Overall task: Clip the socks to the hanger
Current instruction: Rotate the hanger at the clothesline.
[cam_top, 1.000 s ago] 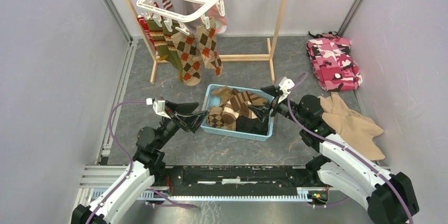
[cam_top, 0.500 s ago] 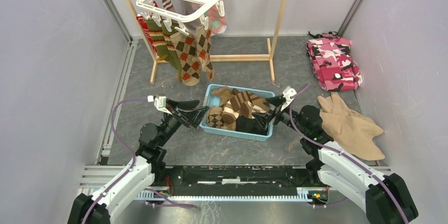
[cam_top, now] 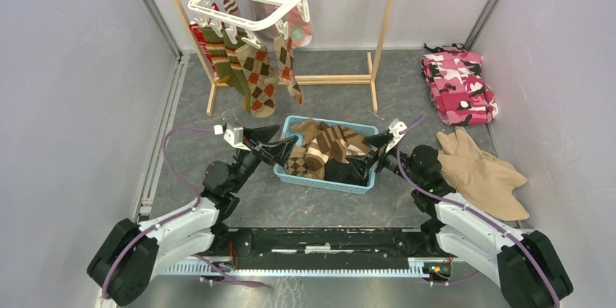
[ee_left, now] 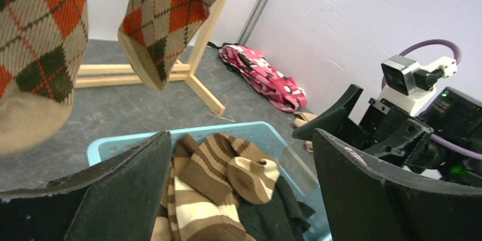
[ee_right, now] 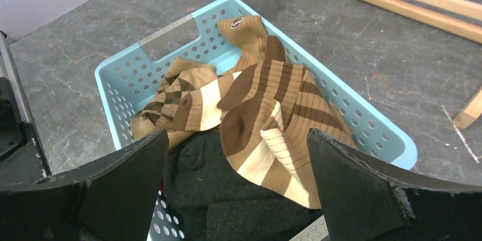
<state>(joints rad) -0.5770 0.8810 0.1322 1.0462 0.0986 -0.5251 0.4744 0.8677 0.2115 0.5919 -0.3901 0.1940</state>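
Hanger (cam_top: 247,26) at back left on wooden stand (cam_top: 385,28), argyle and striped socks (cam_top: 254,72) clipped along its front rim. Left gripper (cam_top: 282,150) wide open, empty, at left rim of blue basket (cam_top: 327,183) on desk. Loose socks (cam_top: 323,150) heaped inside, brown-striped on top. Right gripper (cam_top: 367,155) wide open, empty, over basket's right end. Pink camouflage cloth (cam_top: 459,84) and beige cloth (cam_top: 483,173) lie far right.

Table (cam_top: 319,208) — basket (cam_top: 327,183), stand (cam_top: 334,79), camouflage cloth (cam_top: 459,84), beige cloth (cam_top: 483,173)
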